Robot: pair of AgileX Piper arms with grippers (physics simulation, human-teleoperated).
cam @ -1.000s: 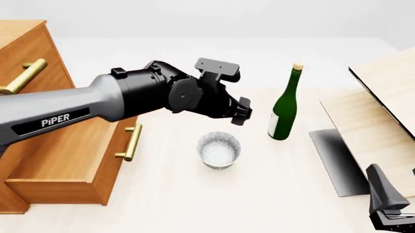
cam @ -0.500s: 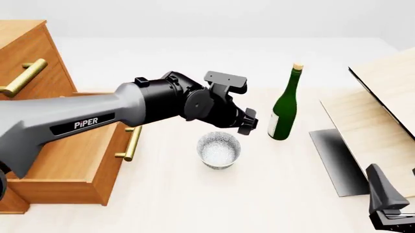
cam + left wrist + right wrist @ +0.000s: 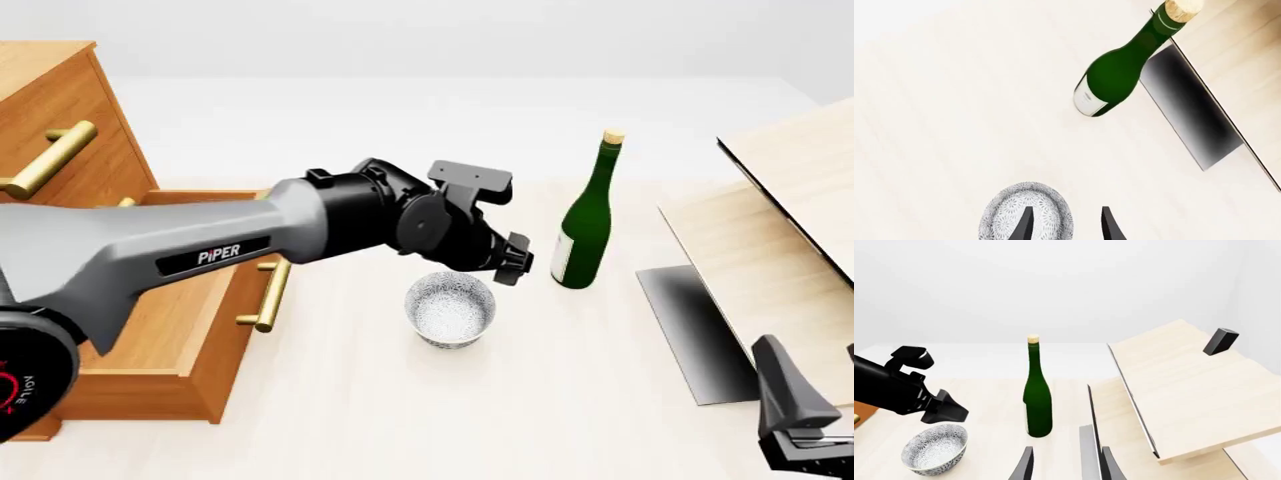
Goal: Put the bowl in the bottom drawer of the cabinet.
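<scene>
The cabinet point(image 3: 60, 150) stands off to the left gripper's point(image 3: 1064, 225) left, and its bottom drawer point(image 3: 160, 330) is pulled out and showing bare wood inside, so the drop-off is ready; the risk lies in the pick. The left arm point(image 3: 200, 255) reaches out over the table point(image 3: 400, 420) with its wrist tilted down, and the gripper hangs just above the bowl point(image 3: 451, 310), fingers spread with nothing between them. In the left wrist view one fingertip sits over the bowl's inside and the other just outside its rim, which looks like a line-up for a rim pinch. If the descent runs a little off, a fingertip could land on the rim instead of straddling it, and a light round bowl would likely tip or skate away across the smooth table. A thin pinch on one wall could also let the bowl swing or slip out during the carry toward the drawer. The bottle point(image 3: 583, 215) stands beyond the gripper and to its right, near but apart from the bowl; it is tall and narrow, so a shoved bowl or a wide sweep of the wrist could topple it. The carry back must also clear the drawer's front edge and handle point(image 3: 271, 293), or the bowl may be knocked loose. The right gripper point(image 3: 1062, 465) is parked low, well to the right, fingers apart and empty, and poses little risk.
</scene>
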